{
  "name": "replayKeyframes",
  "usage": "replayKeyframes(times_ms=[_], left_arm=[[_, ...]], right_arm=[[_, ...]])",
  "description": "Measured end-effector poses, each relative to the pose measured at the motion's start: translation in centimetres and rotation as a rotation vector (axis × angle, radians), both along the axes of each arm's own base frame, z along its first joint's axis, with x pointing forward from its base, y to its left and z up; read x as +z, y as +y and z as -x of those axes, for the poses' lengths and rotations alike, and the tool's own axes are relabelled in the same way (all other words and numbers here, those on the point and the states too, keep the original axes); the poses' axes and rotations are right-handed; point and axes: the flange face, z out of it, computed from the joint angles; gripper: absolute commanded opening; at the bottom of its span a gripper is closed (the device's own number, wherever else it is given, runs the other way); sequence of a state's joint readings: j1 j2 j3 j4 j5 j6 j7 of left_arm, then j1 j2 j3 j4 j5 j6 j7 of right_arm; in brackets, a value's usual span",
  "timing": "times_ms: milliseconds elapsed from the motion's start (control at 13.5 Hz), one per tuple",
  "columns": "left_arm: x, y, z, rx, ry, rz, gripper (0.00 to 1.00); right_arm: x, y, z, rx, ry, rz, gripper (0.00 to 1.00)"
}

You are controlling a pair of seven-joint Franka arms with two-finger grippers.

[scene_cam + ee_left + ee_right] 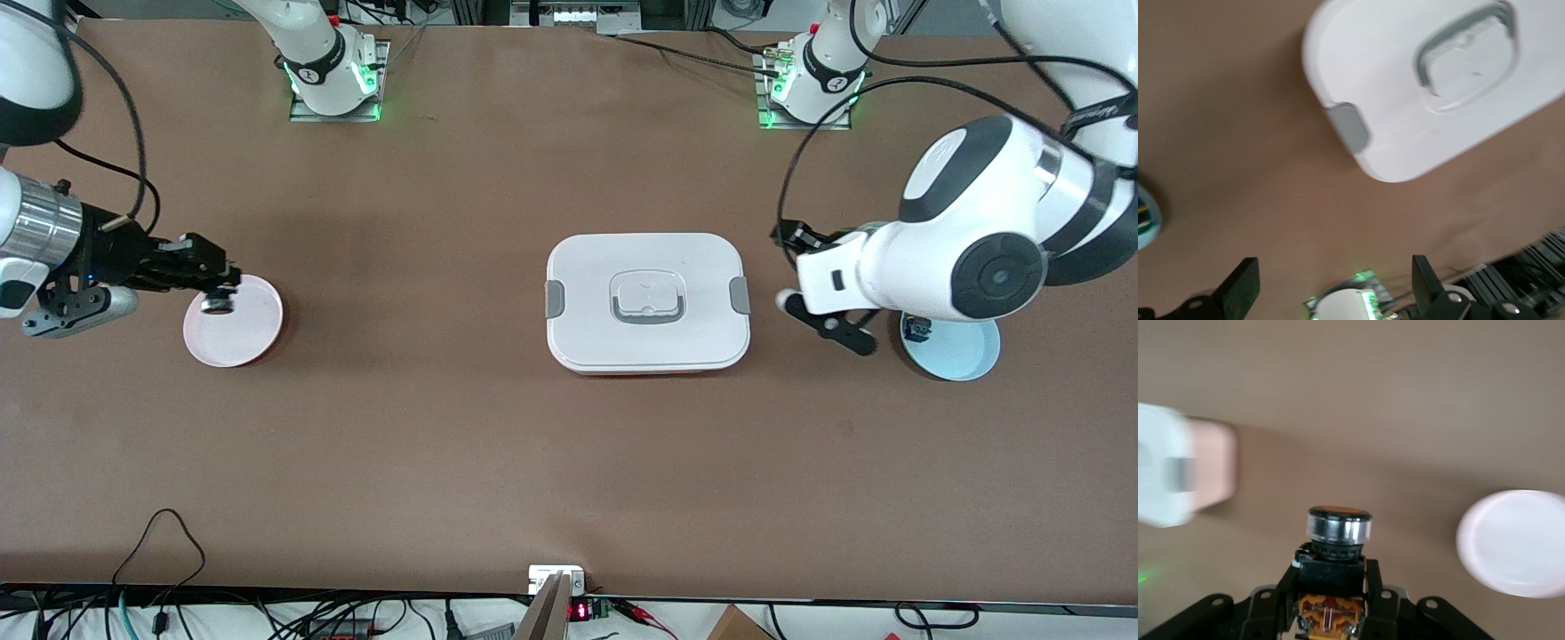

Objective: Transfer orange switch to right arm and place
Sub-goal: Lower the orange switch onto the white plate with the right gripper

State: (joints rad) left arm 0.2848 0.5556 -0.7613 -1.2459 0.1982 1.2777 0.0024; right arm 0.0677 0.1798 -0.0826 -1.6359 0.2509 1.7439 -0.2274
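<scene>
The orange switch is a black stubby part with a silver-rimmed cap. It is held in my right gripper over the rim of a white plate at the right arm's end of the table. In the right wrist view the fingers are shut on the switch's black body, with the gripper around it and the plate off to one side. My left gripper is open and empty between the white lidded box and a light blue plate. Its fingers stand wide apart.
The white box with grey clips and a handle sits at the table's middle and also shows in the left wrist view. A small blue-and-green switch part lies on the light blue plate. Bare brown table lies nearer the front camera.
</scene>
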Motion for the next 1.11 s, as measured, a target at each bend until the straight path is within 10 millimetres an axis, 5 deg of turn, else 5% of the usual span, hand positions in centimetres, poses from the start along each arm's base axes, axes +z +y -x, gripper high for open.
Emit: replayKeyframes(times_ms=[297,520,668,891,1113], left_arm=[[4.8,5.7,-2.7,0.095,-0.166,-0.105,1.00],[8.2,12.5,-4.1,0.251,-0.246,-0.127,1.00],[8.5,15.3,-5.1,0.327,-0.300,-0.137,1.00],[6.9,15.7,-5.8,0.395,-0.292,-0.157,1.00],[6.0,16.7,-6.0,0.433,-0.277,-0.174,1.00]], right_arm=[[-11.2,-3.7,2.5,-0.001,-0.051,0.225,0.00],[-18.3,-5.5,5.1,-0.014,-0.063,0.255,0.00],[-21.8,-5.8,6.6,-0.013,-0.088,0.260,0.00],[-25.9,-6.7,8.2,0.050,-0.102,0.264,0.00],[-28.0,-9.3,8.9,0.097,-0.110,0.269,0.00]])
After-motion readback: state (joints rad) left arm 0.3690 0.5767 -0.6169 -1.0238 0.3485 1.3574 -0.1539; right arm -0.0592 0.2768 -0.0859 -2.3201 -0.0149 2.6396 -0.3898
